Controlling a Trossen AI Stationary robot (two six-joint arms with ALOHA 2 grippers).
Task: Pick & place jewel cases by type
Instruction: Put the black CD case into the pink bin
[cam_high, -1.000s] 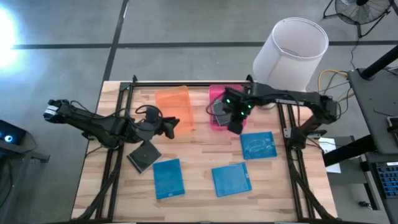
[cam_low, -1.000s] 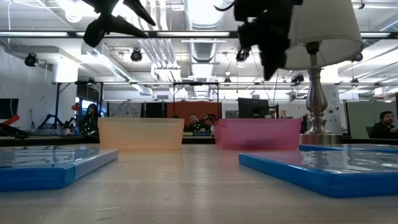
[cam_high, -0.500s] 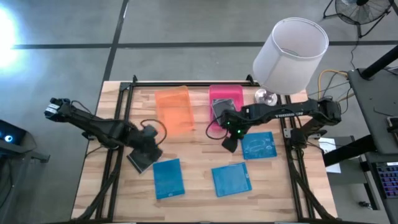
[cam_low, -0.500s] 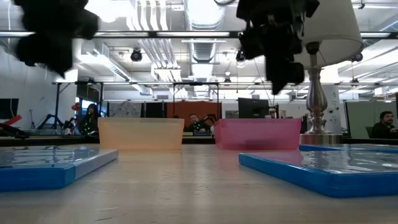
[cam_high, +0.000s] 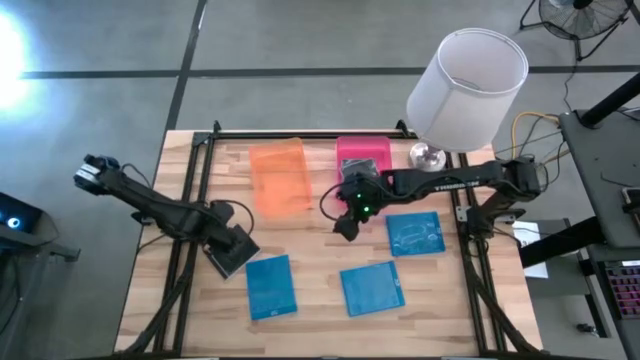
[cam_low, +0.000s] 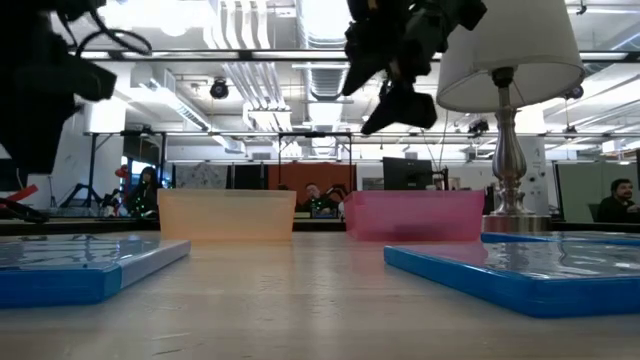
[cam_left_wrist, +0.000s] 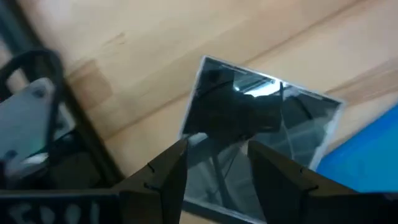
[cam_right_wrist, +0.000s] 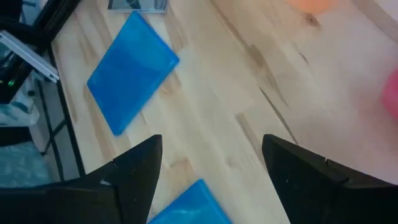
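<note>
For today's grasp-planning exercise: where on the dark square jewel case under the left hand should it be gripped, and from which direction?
Grip the dark jewel case across two opposite edges, coming straight down from above. It lies flat on the table, turned diagonal, so the left hand, open above it, should probably line its fingers up with those edges.

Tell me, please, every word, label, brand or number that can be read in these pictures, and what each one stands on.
None can be read.
The blue jewel case nearest the right pincer bears a pale printed design, too small to read.
The dark jewel case below the left pincer shows only reflections.
The orange tray and the pink tray bear no lettering.
</note>
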